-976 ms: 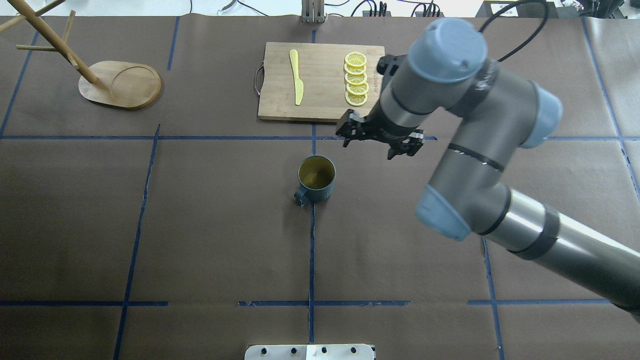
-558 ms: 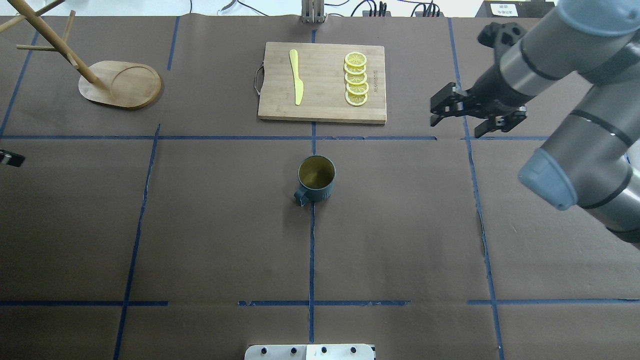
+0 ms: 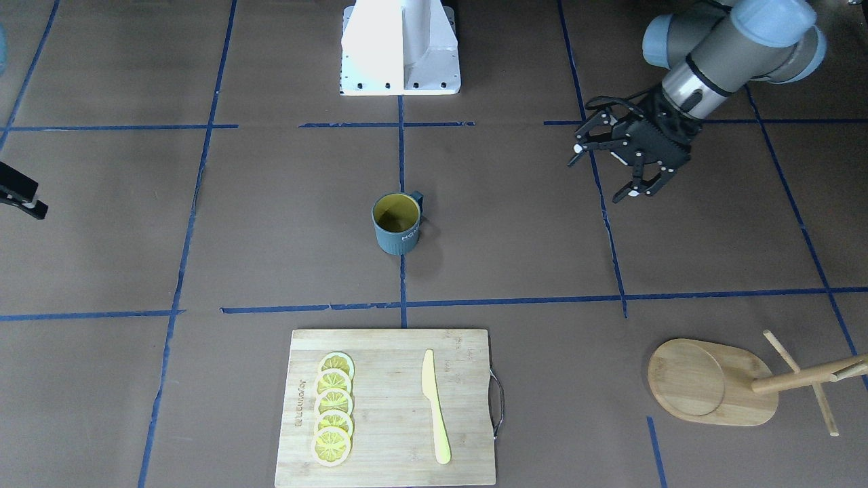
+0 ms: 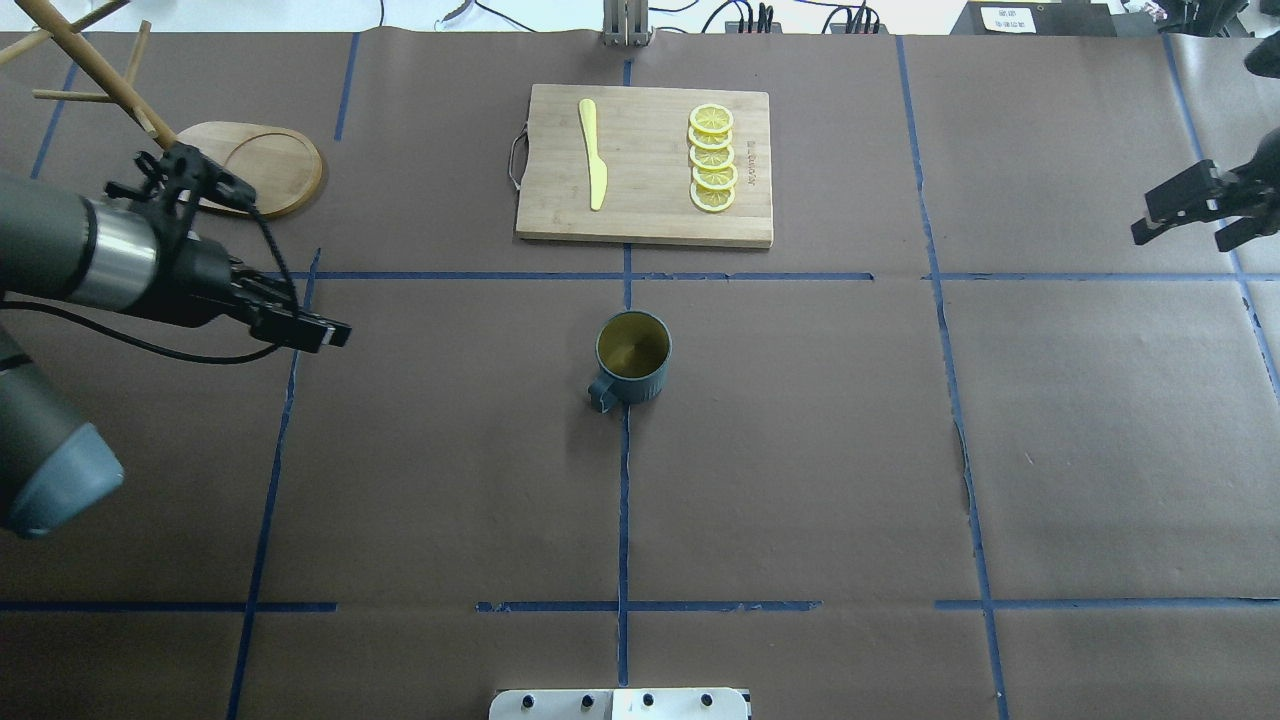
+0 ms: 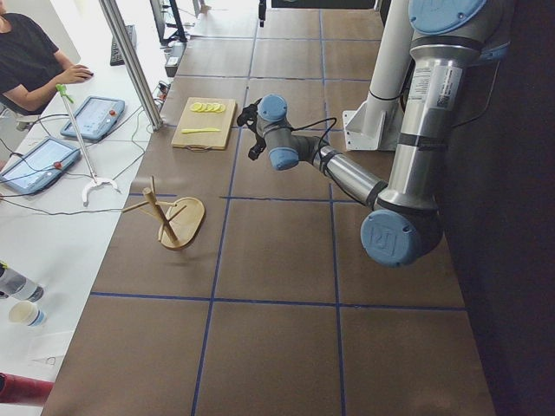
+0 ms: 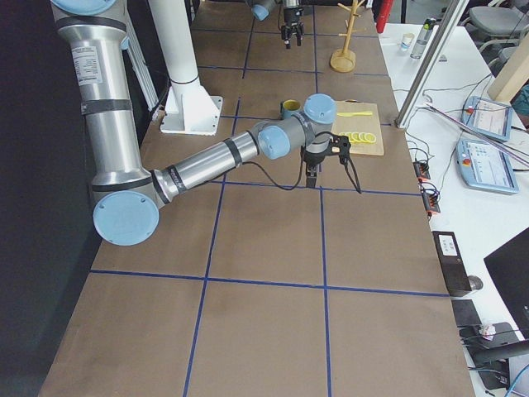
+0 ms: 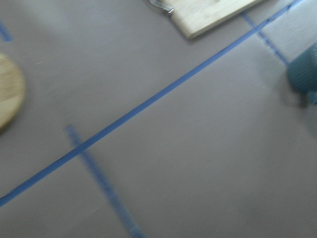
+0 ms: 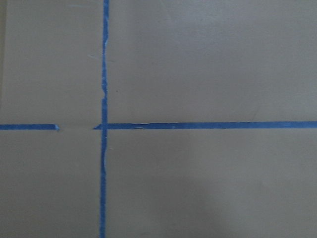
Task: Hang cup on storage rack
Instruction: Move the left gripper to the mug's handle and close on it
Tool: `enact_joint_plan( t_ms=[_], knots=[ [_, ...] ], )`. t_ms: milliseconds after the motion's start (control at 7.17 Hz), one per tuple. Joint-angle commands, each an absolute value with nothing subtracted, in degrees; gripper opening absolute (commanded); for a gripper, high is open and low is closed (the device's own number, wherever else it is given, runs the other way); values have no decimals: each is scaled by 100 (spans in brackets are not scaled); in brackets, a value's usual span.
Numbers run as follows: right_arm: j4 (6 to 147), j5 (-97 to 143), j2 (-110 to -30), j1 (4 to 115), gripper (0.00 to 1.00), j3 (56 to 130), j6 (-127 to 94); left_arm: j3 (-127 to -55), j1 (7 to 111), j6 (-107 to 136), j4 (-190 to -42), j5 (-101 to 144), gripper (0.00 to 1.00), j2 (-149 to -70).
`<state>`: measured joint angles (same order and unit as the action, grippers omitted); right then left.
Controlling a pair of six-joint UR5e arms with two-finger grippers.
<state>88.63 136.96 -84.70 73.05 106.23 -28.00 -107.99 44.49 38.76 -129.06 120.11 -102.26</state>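
Note:
The cup [image 4: 632,360] stands upright on the brown mat at the table's middle, dark teal with a yellow inside, its handle toward the robot; nothing touches it [image 3: 397,224]. The storage rack [image 4: 250,165] stands at the far left, its oval base [image 3: 705,383] bare. My left gripper [image 4: 315,332] hovers between rack and cup, well left of the cup. In the front-facing view its fingers are spread open and hold nothing [image 3: 603,173]. The left wrist view is blurred, with the cup [image 7: 304,74] at its right edge. My right gripper [image 4: 1180,238] hangs open and holds nothing at the far right edge.
A bamboo cutting board [image 4: 645,165] with a yellow knife [image 4: 593,155] and several lemon slices [image 4: 712,158] lies behind the cup. Blue tape lines cross the mat. The robot's base plate [image 3: 400,47] sits at the near edge. A person sits at a side desk [image 5: 35,61].
The right arm has swung away from beside the cup to the far right edge. The left arm has come in from the left toward the cup. The cup has not moved.

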Motion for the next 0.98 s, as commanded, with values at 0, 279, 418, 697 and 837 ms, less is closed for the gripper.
enact_joint_plan(
  t_ms=[0, 279, 418, 697, 837],
  knots=[
    [8859, 13781, -8666, 7629, 100, 10354, -2049, -10802, 3441, 4245, -12920, 10397, 91, -10940],
    [8833, 13781, -8657, 7629, 100, 10266, -2039, -10793, 2405, 3879, -12946, 8674, 99, -11083],
    [8833, 13773, -8657, 7629, 100, 10257, -2039, -10671, 2051, 3380, -12972, 8292, 100, -11196],
    [8816, 13764, -8657, 7629, 100, 10257, -2039, -10443, 1489, 3401, -13478, 7545, 100, -11258],
    [8807, 13764, -8692, 7629, 100, 10257, -1978, -9963, 1398, 3419, -14161, 7184, 98, -11346]
  ],
)
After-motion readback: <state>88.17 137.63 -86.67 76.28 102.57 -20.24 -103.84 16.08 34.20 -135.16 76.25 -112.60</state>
